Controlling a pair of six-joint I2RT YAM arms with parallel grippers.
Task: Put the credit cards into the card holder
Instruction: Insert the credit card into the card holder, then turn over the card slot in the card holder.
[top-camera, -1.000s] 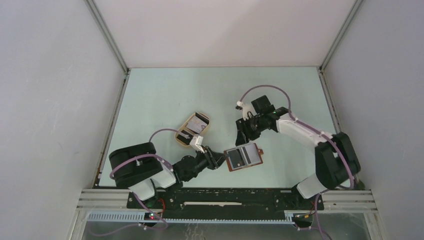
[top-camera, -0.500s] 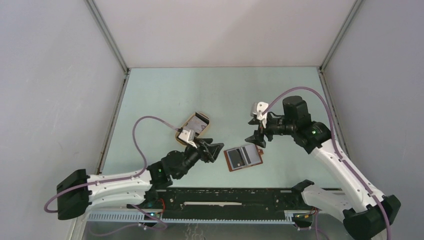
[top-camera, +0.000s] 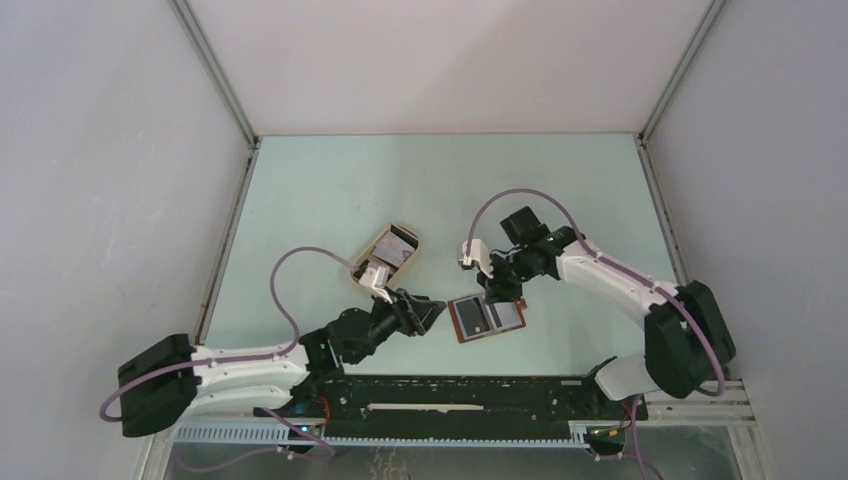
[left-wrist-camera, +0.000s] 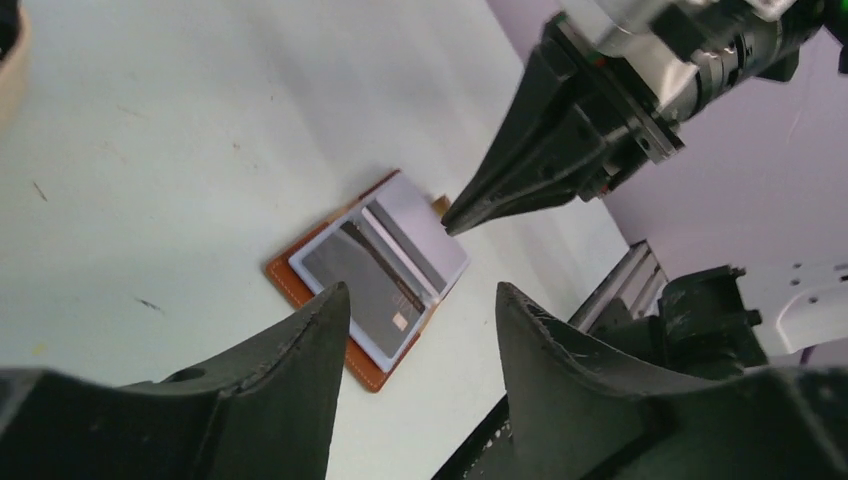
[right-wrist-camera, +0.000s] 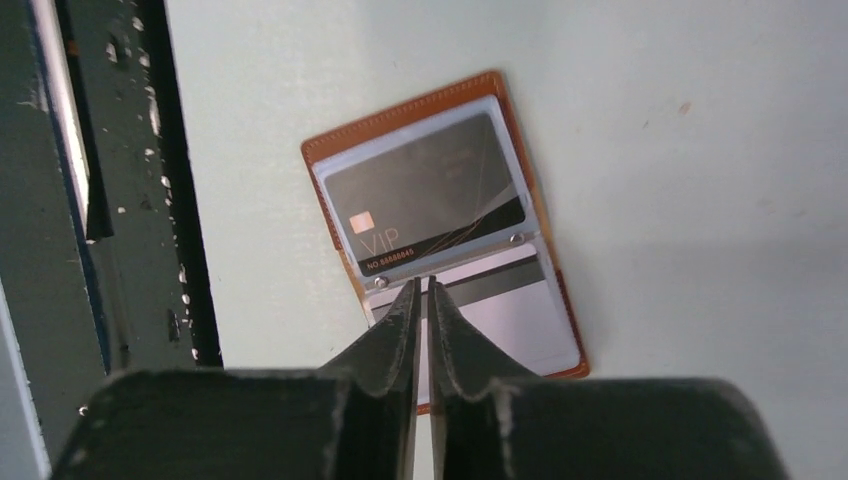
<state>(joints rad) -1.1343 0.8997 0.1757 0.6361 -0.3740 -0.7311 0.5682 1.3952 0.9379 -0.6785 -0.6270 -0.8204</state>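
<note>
Right wrist view: right gripper (right-wrist-camera: 421, 283) clenched, empty, tips above the open card holder (right-wrist-camera: 405, 108) (dark VIP card (right-wrist-camera: 430, 195) inside) by the table (right-wrist-camera: 680, 150) near edge; left gripper (left-wrist-camera: 420, 292) released.

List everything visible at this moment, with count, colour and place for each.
holder: one, reddish-brown, open flat on the table, front centre
dark card: one, black, in one half of the holder
grey card: one, pale grey, in the other half
tray: one, tan, beyond and left of the holder
tray cards: at least two, pale and dark, in the tray; exact count unclear
table: one, pale green
walls: white, around the table
left arm: one, white and black, front left; jaws open, just left of the holder
right arm: one, white and black, right; jaws shut, tips over the holder's middle
</note>
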